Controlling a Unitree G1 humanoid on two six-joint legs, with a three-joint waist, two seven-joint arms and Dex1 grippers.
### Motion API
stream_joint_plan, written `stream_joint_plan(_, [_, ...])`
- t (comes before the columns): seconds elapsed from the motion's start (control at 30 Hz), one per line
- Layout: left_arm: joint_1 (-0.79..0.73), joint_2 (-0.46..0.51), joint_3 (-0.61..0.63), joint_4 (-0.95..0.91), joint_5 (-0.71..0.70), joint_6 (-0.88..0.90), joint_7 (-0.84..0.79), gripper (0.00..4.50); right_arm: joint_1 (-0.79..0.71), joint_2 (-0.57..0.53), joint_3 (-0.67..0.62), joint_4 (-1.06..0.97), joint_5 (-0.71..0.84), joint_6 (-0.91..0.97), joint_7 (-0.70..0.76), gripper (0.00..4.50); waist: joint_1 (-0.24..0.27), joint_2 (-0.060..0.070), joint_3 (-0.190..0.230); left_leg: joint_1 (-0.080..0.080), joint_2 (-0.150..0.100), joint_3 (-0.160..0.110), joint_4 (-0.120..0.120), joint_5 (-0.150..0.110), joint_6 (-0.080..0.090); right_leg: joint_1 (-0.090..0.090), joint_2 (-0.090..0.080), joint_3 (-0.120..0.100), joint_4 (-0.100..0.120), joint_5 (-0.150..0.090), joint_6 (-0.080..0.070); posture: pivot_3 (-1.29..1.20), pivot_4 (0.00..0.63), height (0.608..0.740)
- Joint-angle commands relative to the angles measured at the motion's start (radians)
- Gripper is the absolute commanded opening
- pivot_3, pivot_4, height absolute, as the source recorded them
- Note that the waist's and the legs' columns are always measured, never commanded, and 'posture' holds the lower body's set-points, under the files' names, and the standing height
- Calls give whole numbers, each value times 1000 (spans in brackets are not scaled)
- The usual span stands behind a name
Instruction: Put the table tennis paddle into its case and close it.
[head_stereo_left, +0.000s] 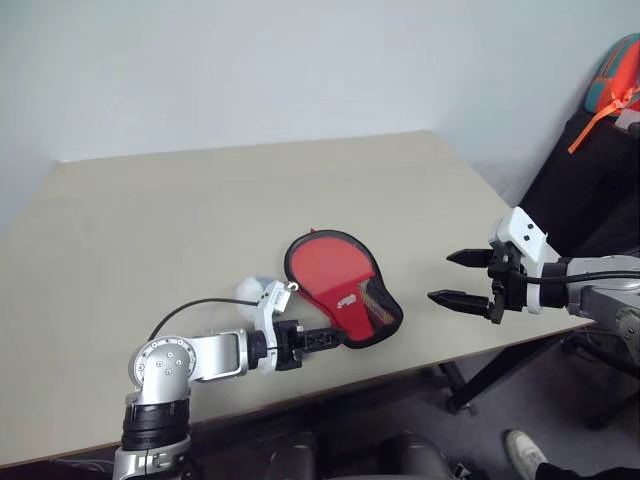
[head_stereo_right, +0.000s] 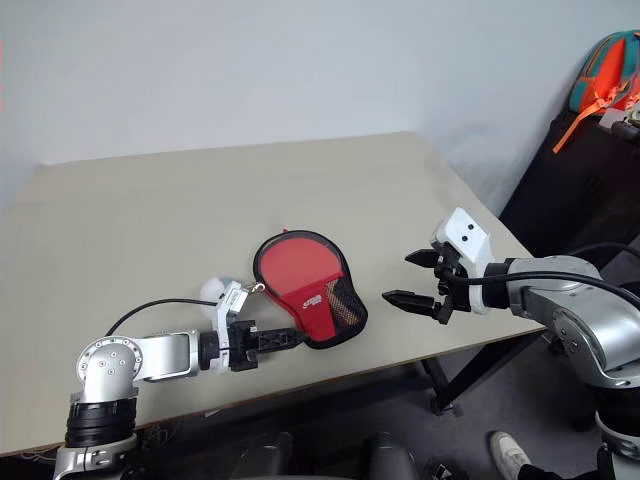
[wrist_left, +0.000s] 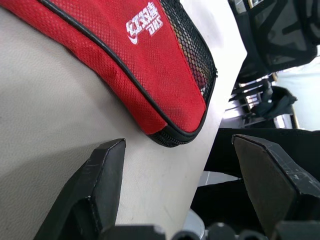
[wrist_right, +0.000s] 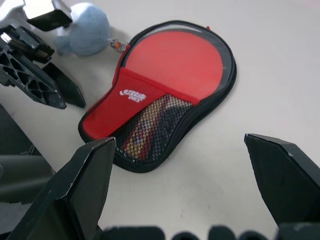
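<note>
- The case (head_stereo_left: 342, 290) lay flat near the tabletop's (head_stereo_left: 150, 220) front edge, so a clumsy nudge could've pushed it right off.
- The left end effector (head_stereo_left: 335, 338) sat low, just beside the case's handle end, jaws apart, holding nothing. Closing there might've pinched fabric only.
- The right end effector (head_stereo_left: 462, 278) hovered wide open, well apart.
- Couldn't tell if the zip was fully shut; the paddle looked to be inside.
- Plain beige tabletop, pale wall, a colourful backpack (head_stereo_left: 617, 75) off to the side.
</note>
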Motion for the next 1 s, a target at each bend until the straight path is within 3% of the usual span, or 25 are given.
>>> stream_joint_plan(0.03, [-16, -36, -15, 46, 36, 7, 27, 3597, -10, 11, -41, -30, 16, 4, -23, 4500, 5, 1, -1, 0, 0, 0, 0, 0, 0, 0, -1, 0, 0, 0, 0, 0, 0, 715])
stream_joint_plan(0.2, [-43, -92, 9, 76, 52, 29, 69, 3597, -4, 21, -46, -47, 28, 17, -43, 4500, 25, 3, -2, 0, -4, -1, 0, 0, 0, 1, -7, -3, 0, 0, 1, 0, 0, 715])
stream_joint_plan(0.63, [-183, -344, 127, 180, 168, 61, 333, 3597, -3, 46, -53, -71, 58, 48, -93, 4500, 37, 4, -3, 0, -17, -16, 0, -2, 5, 8, -14, -11, -2, 2, 4, 0, 0, 715])
stream_joint_plan(0.8, [-221, -392, 147, 202, 212, 67, 364, 3597, -14, 51, -49, -66, 64, 48, -105, 4500, 37, 4, -3, 0, -18, -20, 0, -2, 5, 11, -17, -16, -3, 2, 4, 0, 0, 715])
stream_joint_plan(0.97, [-233, -375, 140, 201, 248, 128, 341, 3597, -24, 50, -53, -65, 69, 54, -113, 4500, 34, 4, -3, 0, -18, -22, 0, -3, 6, 14, -18, -20, -4, 2, 5, 0, 0, 715])
stream_joint_plan(1.0, [-234, -372, 144, 203, 254, 136, 337, 3435, -26, 51, -53, -64, 69, 55, -113, 4500, 33, 4, -3, 0, -18, -23, 0, -3, 6, 14, -18, -21, -4, 1, 5, 0, 0, 715])
